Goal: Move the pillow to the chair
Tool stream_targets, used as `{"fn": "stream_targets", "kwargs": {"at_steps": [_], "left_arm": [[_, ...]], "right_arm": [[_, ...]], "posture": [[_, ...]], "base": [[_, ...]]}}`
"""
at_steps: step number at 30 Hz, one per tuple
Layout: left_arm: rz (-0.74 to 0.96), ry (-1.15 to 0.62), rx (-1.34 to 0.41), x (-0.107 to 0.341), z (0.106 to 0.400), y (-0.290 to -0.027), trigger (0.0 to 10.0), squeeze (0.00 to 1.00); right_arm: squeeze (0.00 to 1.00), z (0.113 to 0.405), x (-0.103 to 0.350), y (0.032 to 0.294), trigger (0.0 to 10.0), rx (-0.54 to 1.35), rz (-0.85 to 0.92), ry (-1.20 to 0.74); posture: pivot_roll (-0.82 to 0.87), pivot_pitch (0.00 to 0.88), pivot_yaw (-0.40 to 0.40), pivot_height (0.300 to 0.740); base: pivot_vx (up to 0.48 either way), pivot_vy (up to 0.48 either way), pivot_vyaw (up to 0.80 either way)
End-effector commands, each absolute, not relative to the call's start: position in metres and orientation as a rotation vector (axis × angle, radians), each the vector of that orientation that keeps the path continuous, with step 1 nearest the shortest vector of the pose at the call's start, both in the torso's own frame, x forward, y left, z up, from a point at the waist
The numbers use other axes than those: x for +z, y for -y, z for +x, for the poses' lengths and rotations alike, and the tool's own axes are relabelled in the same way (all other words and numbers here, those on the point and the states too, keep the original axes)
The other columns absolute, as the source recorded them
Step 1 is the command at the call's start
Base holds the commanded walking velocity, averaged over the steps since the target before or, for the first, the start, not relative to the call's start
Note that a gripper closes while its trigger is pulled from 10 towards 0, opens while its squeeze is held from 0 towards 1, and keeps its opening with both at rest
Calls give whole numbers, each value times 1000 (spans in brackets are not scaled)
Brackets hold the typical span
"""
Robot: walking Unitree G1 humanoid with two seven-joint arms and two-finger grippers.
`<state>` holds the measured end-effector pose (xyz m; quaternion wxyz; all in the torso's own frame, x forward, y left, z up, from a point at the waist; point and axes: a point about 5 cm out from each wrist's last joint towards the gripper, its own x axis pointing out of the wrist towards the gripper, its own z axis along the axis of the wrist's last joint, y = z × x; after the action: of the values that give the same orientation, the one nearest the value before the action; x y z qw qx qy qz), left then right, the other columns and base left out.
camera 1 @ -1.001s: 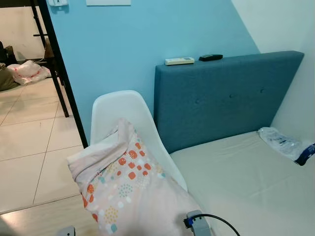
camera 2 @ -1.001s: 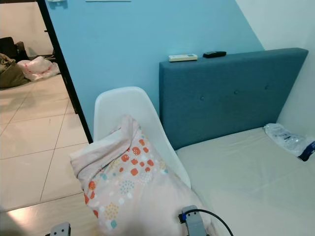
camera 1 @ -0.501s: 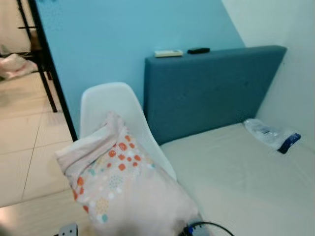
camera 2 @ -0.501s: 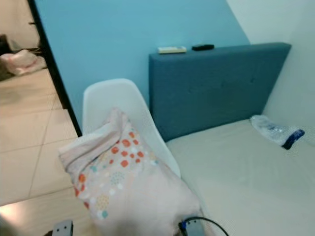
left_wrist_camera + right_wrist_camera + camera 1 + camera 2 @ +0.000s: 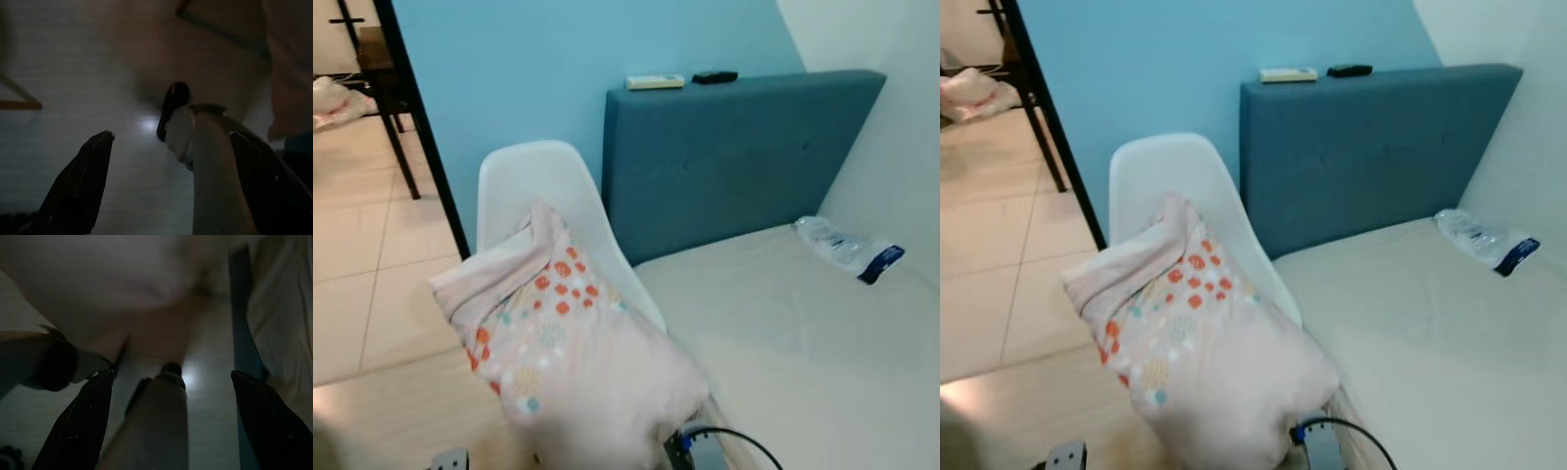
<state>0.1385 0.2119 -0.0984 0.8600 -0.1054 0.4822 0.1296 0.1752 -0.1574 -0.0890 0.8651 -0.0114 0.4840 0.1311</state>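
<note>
Left eye view: pink dotted fabric pillow [image 5: 563, 343] leaning on white moulded plastic chair [image 5: 536, 186]; left gripper [image 5: 168, 147] and right gripper [image 5: 171, 382] both spread, released.

Pillow [image 5: 570, 352] fills the seat of the white chair [image 5: 530, 186] and leans on its backrest; only the top of the backrest is bare. Chair stands just beside the bed [image 5: 803, 343], touching or nearly so on its right; no gap to pass there. Blue headboard [image 5: 734, 147] closes the far side, blue wall [image 5: 548, 69] behind the chair. Open tiled floor [image 5: 362, 264] lies to the chair's left. Mattress surface is bare apart from a plastic packet [image 5: 847, 250] near the right wall.
</note>
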Motion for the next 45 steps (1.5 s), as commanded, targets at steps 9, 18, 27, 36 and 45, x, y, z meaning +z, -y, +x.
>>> {"fn": "stream_targets", "kwargs": {"at_steps": [9, 18, 27, 36, 45], "left_arm": [[-205, -1018, 247, -98, 140, -211, 10000, 0], [-155, -1003, 159, -95, 149, -206, 10000, 0], [-146, -1003, 148, -95, 150, -207, 10000, 0], [-96, -1037, 154, -98, 141, -208, 10000, 0], [31, -1096, 291, -100, 127, -226, 10000, 0]], "right_arm": [[0, 171, -91, 158, 10000, 271, -34, -1030], [0, 171, -91, 157, 10000, 263, -35, -1034], [0, 170, -92, 157, 10000, 223, -13, -1050], [0, 163, -96, 169, 10000, 190, -129, -1106], [0, 155, -98, 184, 10000, 182, -229, -1155]], "posture": [[87, 0, -47, 740], [80, 0, -35, 740], [72, 0, -24, 740], [74, 0, -30, 740], [60, 0, -40, 740]], "base": [[-348, 0, 0], [-135, 0, 0], [0, 0, -700], [0, 0, -783], [0, 0, -783]]}}
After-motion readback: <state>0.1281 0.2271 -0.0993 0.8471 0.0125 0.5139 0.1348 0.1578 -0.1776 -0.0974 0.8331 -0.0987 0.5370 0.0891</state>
